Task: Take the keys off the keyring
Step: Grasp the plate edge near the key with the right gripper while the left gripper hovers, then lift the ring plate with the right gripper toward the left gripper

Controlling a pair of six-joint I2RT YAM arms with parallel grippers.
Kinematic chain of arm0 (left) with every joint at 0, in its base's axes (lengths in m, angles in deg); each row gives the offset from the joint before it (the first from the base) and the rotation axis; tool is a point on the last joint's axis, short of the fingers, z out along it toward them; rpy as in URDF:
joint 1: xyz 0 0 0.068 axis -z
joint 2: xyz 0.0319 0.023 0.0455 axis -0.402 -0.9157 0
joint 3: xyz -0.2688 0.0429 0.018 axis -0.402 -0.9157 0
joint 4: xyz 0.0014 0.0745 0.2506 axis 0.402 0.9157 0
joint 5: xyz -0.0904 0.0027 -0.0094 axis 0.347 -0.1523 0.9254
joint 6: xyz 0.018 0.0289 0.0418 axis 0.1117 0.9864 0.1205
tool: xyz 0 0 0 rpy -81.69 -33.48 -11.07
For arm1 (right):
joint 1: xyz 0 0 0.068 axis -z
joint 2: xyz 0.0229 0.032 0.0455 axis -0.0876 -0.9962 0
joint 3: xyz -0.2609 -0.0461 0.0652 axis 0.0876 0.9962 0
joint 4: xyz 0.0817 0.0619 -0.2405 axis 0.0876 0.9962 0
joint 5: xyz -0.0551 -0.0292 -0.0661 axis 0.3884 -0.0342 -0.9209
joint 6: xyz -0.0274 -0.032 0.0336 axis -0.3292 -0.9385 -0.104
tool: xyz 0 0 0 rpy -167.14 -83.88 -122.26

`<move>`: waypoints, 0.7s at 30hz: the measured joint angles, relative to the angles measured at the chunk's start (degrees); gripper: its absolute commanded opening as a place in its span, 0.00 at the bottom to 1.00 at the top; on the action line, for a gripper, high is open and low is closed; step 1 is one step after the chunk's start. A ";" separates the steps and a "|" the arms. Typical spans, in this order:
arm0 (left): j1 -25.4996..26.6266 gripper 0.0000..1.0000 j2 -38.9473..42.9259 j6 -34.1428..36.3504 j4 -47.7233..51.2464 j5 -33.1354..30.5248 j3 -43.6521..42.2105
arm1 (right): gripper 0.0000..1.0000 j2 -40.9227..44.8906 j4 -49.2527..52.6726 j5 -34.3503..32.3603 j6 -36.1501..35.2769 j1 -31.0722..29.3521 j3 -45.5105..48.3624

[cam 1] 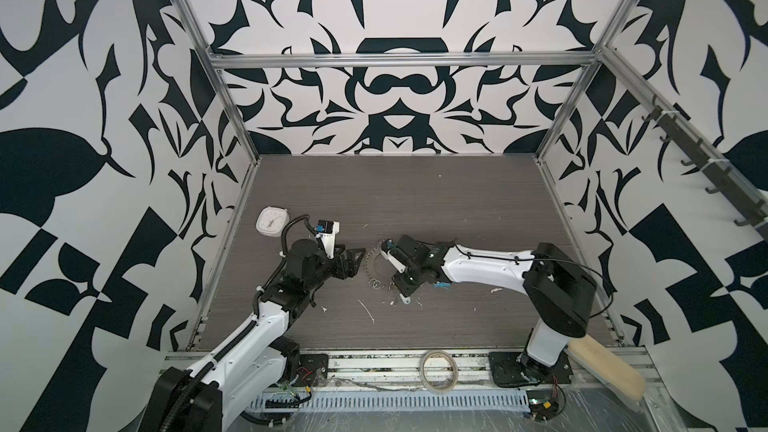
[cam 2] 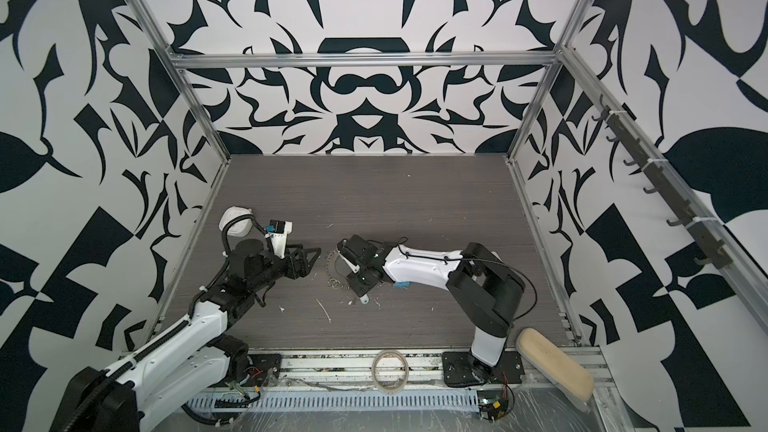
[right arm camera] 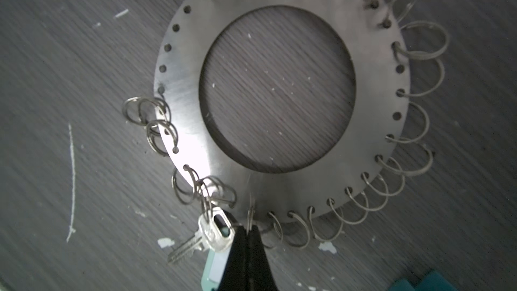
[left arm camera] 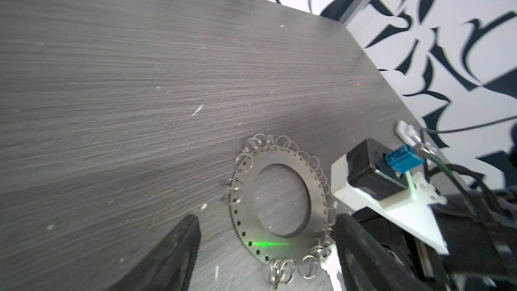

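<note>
The keyring (right arm camera: 181,79), a flat grey metal disc with a wide centre hole and a rim fringed with small wire loops, lies on the dark table in both top views (cam 1: 374,264) (cam 2: 331,264). The keys (right arm camera: 193,243), a silver key with a pale green tag (right arm camera: 214,268), hang from loops at its rim. My right gripper (right arm camera: 248,229) (cam 1: 386,248) is shut on a small loop right beside them. My left gripper (left arm camera: 265,236) (cam 1: 358,255) stands open, its fingers above the table beside the disc.
A white clock (cam 1: 270,221) lies behind the left arm. A beige tape roll (cam 1: 438,369) and a beige block (cam 1: 606,367) sit on the front rail. White scraps (cam 1: 368,311) dot the table (cam 1: 415,193). Metal frame posts edge it.
</note>
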 measured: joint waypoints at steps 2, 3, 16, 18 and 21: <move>0.02 0.80 0.26 0.68 -0.24 2.84 0.28 | 0.00 4.07 -2.54 0.50 -2.05 0.13 3.48; 0.02 0.79 0.24 0.94 -0.24 3.76 0.57 | 0.00 5.75 -3.65 0.96 -3.10 0.42 4.57; 0.31 0.68 0.15 5.99 -5.84 20.92 3.58 | 0.00 23.43 -10.51 15.74 -22.82 8.90 10.40; 0.39 0.64 0.15 7.04 -5.66 23.63 4.90 | 0.00 25.83 -10.36 20.17 -25.53 11.65 10.27; 0.42 0.57 0.13 8.41 -5.64 27.41 7.61 | 0.00 27.91 -8.37 26.14 -29.59 14.43 8.90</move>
